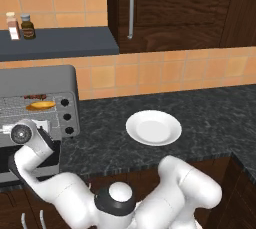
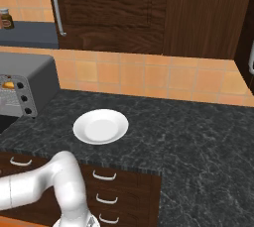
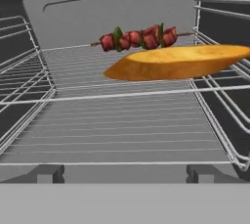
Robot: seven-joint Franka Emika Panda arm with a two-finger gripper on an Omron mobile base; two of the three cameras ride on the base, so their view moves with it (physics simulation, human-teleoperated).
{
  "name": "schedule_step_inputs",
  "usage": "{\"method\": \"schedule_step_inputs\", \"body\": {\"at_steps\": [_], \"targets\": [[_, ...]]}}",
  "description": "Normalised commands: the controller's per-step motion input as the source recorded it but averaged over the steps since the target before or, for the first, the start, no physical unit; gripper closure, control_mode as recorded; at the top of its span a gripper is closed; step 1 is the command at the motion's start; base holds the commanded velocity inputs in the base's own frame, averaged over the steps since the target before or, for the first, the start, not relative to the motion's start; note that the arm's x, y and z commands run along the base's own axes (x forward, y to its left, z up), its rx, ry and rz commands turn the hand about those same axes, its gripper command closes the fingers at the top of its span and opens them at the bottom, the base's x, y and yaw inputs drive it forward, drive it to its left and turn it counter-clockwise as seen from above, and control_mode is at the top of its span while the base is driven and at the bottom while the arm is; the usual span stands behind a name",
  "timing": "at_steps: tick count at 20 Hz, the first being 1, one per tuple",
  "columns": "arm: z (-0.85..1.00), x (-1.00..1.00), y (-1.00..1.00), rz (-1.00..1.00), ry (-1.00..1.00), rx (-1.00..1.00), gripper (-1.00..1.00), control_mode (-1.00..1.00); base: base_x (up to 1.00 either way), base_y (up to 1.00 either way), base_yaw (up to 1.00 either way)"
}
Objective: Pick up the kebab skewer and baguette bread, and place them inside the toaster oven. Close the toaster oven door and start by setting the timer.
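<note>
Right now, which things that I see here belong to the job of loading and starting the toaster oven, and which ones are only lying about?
Belong to the job:
- kebab skewer, on the wire rack
- baguette bread, in front of the skewer
- toaster oven
- its three black knobs

Only lying about:
- white plate on the counter
- two small bottles on the shelf

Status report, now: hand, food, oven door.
Hand empty, jaws wide, facing the toaster oven. Kebab skewer and baguette bread both on its rack. Door not yet closed; my hand is in its way.
</note>
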Motion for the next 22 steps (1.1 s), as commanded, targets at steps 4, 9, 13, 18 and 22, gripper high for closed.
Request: {"method": "schedule_step_inputs", "body": {"at_steps": [4, 9, 13, 18, 22], "targets": [[0.00, -0.86, -0.01, -0.01, 0.05, 0.00, -1.00, -1.00, 0.00, 0.00, 0.00], [-0.12, -1.00, -0.37, -0.02, 0.00, 0.00, -1.00, -1.00, 0.00, 0.00, 0.00], [-0.44, -1.00, -0.40, -0.03, 0.00, 0.00, -1.00, -1.00, 0.00, 0.00, 0.00], [-0.41, -0.64, -0.06, -0.01, 0.00, 0.00, -1.00, -1.00, 0.00, 0.00, 0.00], [-0.25, -0.26, 0.24, 0.00, 0.00, 0.00, -1.00, -1.00, 0.00, 0.00, 0.00]]}}
